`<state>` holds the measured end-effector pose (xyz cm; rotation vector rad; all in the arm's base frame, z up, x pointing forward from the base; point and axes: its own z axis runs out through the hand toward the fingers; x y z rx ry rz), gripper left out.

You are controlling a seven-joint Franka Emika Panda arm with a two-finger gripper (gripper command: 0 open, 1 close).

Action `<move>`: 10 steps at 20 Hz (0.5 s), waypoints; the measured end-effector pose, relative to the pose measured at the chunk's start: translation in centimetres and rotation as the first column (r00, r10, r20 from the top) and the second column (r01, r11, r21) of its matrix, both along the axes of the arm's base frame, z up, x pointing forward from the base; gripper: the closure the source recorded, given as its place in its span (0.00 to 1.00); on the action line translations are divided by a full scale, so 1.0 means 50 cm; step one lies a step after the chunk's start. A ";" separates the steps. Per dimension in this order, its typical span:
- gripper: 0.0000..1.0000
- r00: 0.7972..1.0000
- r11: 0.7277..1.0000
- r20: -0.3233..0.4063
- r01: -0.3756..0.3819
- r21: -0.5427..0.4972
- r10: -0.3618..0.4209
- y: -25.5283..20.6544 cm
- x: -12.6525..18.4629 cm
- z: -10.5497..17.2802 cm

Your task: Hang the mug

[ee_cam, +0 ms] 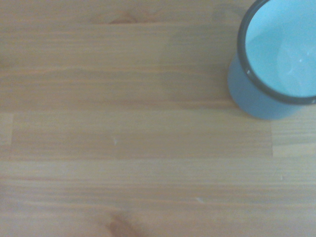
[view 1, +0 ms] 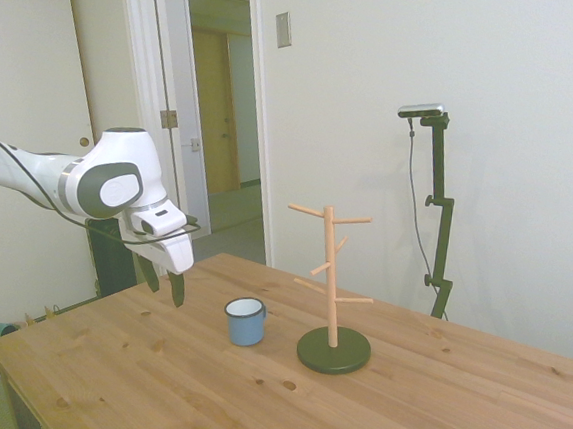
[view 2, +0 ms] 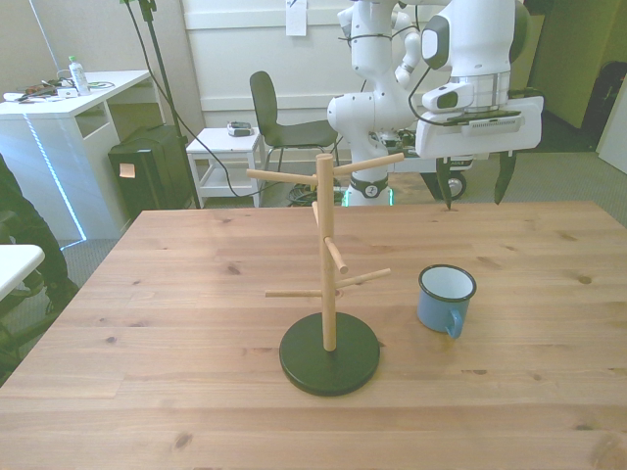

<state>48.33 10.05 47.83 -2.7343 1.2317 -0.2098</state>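
Light-blue enamel with a white inside and a dark rim, the mug [view 1: 245, 321] stands upright on the wooden counter [view 1: 430, 408] in the side view, at nine o'clock of the peg stand [view 1: 335, 289] and near its dark round base, not touching it. The white arm [view 1: 29, 177] comes in at nine o'clock of the mug, and its gripper [view 1: 163, 286] hangs above the counter, apart from the mug, with nothing in it; the two dark fingers [view 1: 177, 289] point down and are spread apart. In the front view the mug [view 2: 446, 298] sits at three o'clock of the stand [view 2: 327, 274], its small loop handle turned toward six o'clock. The gripper [view 2: 474, 184] hangs at twelve o'clock of the mug, above the counter's [view 2: 176, 323] far edge, its fingers [view 2: 504, 180] wide apart and empty. The stand's pegs carry nothing. A dark chair [view 2: 279, 117] and a white desk [view 2: 73, 108] stand in the room beyond, and part of a person in dark clothes [view 2: 22, 245] shows at nine o'clock of the counter. In the wrist view only part of the mug [ee_cam: 276, 61] shows, seen from above with its white inside, resting on bare wood grain [ee_cam: 123, 148]; its handle is out of sight.
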 end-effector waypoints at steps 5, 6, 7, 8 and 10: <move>0.00 0.999 0.999 0.013 0.034 -0.004 -0.034 -0.005 0.104 0.012; 0.00 0.999 0.999 0.011 0.038 -0.006 -0.038 0.001 0.128 0.015; 0.00 0.999 0.999 0.009 0.041 -0.009 -0.041 0.009 0.153 0.015; 0.00 0.999 0.999 0.004 0.043 -0.012 -0.043 0.017 0.175 0.013; 0.00 0.999 0.999 -0.011 0.046 -0.008 -0.046 0.035 0.211 0.002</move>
